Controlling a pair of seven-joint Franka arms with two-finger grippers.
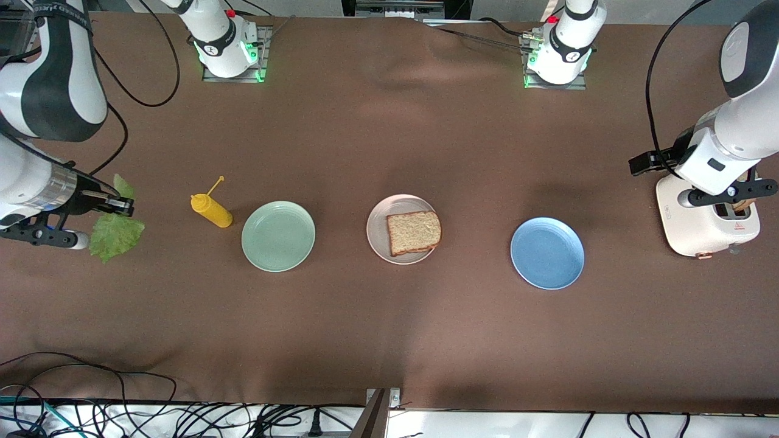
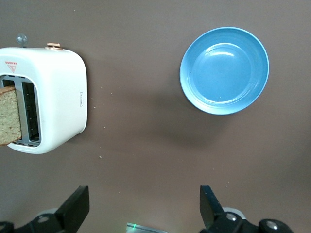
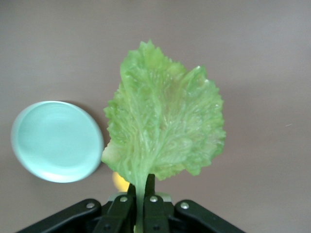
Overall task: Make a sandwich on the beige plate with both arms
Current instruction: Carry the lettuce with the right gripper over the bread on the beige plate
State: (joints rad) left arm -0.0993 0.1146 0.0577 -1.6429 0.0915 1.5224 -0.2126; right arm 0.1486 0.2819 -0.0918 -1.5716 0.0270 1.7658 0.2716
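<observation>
resting on the beige plate (image 1: 380, 243) in the middle of the table (image 1: 389, 340) is one slice of toast (image 1: 414, 232), lying flat with its square sides a little askew to the plate row; the sandwich is only that far. the lettuce leaf (image 3: 165, 126) hangs in the right tool (image 3: 141, 204), which is clenched on the leaf's stem end up in the air over the right arm's end of the table, well apart from the beige plate. the leaf's long axis runs from the stem in the tool out to the frilled tip pointing away from it. it looks thin, light and floppy, likely to tear or slip if squeezed at the blade, so the stem seems the sound place to hold it.

the left tool (image 2: 143, 211) is released, its fingers spread wide and holding nothing, over the left arm's end of the table near the white toaster (image 2: 53, 97). a second slice of bread (image 2: 8, 116) stands upright in the toaster's slot, its top edge sticking out. it looks stiff but crumbly, best pinched across its thin faces at that exposed edge.

a mint green plate (image 1: 278, 236) and a yellow squeeze bottle (image 1: 211, 210) lie between the right tool and the beige plate; a blue plate (image 1: 547, 253) lies between the toaster and the beige plate.
</observation>
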